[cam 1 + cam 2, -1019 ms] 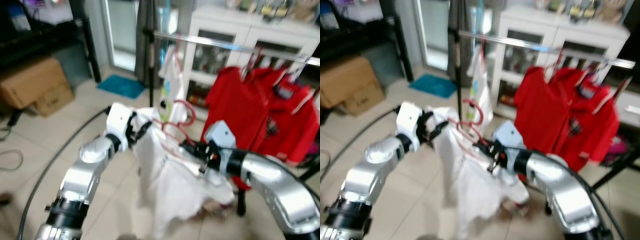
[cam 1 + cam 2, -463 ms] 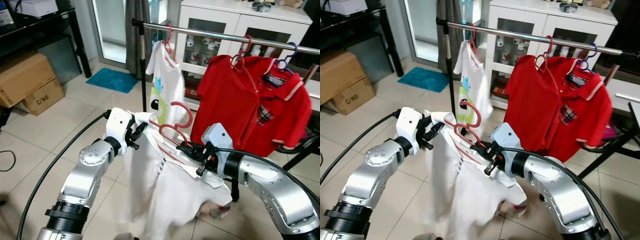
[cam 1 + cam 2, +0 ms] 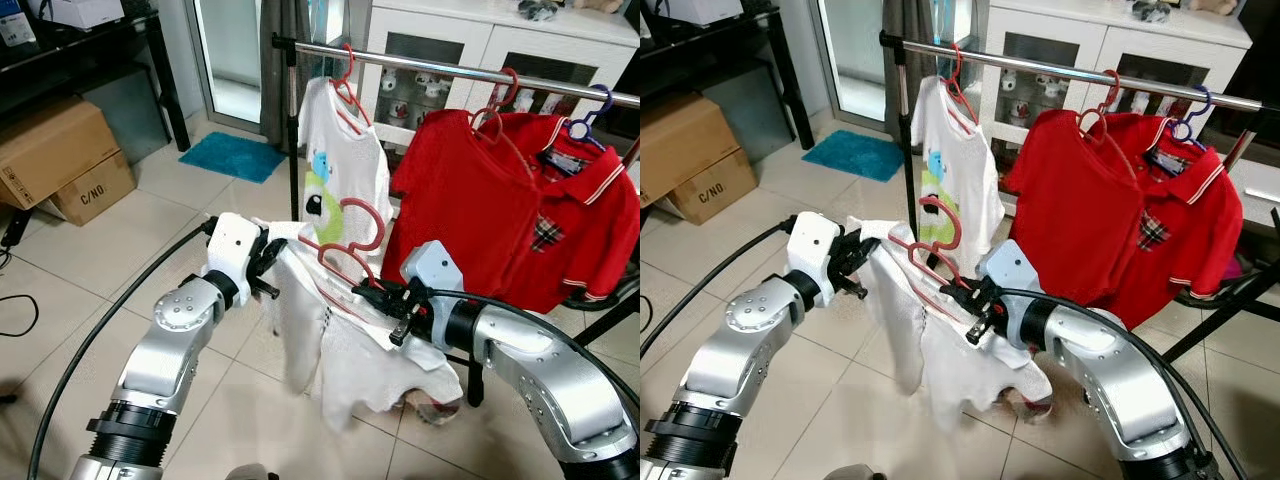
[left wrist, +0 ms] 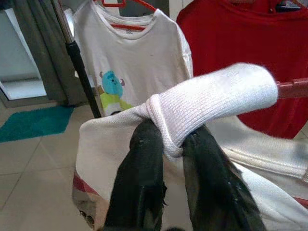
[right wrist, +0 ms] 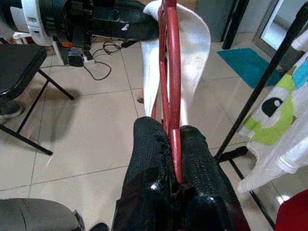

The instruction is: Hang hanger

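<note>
A red hanger [image 3: 352, 238] carries a white shirt [image 3: 345, 350] in front of me, below the steel rail [image 3: 470, 76]. My right gripper [image 3: 392, 308] is shut on the hanger's red bar [image 5: 172, 91], near its right shoulder. My left gripper [image 3: 268, 262] is shut on a rolled fold of the white shirt [image 4: 211, 106] at the hanger's left end. The hook [image 3: 940, 222] points up, well under the rail. The shirt's lower part hangs loose toward the floor.
On the rail hang a white cartoon T-shirt [image 3: 340, 150] and a red polo shirt [image 3: 510, 200], each on its own hanger. A white cabinet [image 3: 520, 50] stands behind. Cardboard boxes [image 3: 60, 160] sit at left, a blue mat [image 3: 236, 156] beyond. A black cable [image 3: 110, 330] crosses the tiled floor.
The camera has steadied and shifted, so the rail sits a little higher in view. The white shirt has swung and now hangs narrower. Both grippers keep their holds.
</note>
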You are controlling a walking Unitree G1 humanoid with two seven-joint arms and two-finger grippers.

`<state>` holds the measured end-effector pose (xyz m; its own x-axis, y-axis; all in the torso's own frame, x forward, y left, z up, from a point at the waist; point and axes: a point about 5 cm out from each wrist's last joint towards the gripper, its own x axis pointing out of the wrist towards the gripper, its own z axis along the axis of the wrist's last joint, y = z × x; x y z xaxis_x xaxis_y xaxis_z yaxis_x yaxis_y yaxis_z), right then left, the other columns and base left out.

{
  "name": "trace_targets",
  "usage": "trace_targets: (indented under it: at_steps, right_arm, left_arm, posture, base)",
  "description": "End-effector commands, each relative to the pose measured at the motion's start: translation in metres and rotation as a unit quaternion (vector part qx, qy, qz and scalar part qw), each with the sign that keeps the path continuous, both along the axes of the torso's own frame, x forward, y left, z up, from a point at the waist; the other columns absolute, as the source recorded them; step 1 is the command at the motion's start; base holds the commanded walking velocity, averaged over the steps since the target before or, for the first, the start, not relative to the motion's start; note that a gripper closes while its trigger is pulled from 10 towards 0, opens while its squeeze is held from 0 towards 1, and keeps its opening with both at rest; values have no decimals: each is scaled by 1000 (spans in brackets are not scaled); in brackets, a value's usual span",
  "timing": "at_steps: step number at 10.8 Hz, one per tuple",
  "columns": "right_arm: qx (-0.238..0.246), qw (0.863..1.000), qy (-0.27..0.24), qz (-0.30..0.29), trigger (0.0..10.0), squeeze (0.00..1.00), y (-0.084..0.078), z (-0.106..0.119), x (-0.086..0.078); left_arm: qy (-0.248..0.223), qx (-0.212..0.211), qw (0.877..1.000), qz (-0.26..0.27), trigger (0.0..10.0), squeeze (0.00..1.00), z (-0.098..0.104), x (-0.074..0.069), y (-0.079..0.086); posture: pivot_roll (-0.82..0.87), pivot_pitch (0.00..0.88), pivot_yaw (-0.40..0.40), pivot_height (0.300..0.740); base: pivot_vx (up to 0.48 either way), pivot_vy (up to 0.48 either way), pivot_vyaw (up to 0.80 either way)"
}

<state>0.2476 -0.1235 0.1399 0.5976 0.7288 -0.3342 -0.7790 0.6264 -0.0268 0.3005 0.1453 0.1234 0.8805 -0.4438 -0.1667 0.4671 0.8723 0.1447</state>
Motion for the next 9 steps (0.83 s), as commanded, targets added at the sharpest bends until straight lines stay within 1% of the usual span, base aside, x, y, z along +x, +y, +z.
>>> trace_targets:
  at_steps: [1,2,4,5,6,7,8,9]
  right_arm:
    - [7,1000,-10,-6,0,0,-1,7,3]
    - [15,1000,-7,-8,0,0,-1,7,4]
    - [17,1000,-7,-3,0,0,0,8,2]
    - [14,1000,-7,-1,0,0,-1,8,2]
    - [-17,1000,-9,2,0,0,-7,4,2]
    - [-51,999,-8,-4,0,0,-17,-1,3]
    - [-58,998,-7,0,0,0,-21,-2,2]
    - [-60,998,-2,16,0,0,-24,-4,-3]
  left_arm:
    - [-8,10,1000,2,0,0,1,1,2]
    - [-10,7,1000,4,0,0,2,2,2]
    - [-6,-19,1000,1,0,0,4,4,7]
    - [-8,-39,999,3,0,0,10,6,13]
    - [-9,-81,997,-12,0,0,20,6,16]
    - [-13,-162,987,-16,0,0,43,6,29]
    - [-14,-175,984,-1,0,0,49,7,38]
    - [-15,-177,983,44,0,0,54,11,58]
  posture:
    - [3,0,-5,740]
    - [3,0,-5,740]
    - [1,0,-4,740]
    - [-1,0,-2,740]
    - [-1,0,-1,740]
    - [-2,0,2,740]
    - [1,0,4,740]
    - [1,0,4,740]
  base:
    - [0,0,0]
    - [0,0,0]
    - [0,0,0]
    - [0,0,0]
    - [0,0,0]
    - [0,0,0]
    - [0,0,0]
    - [0,0,0]
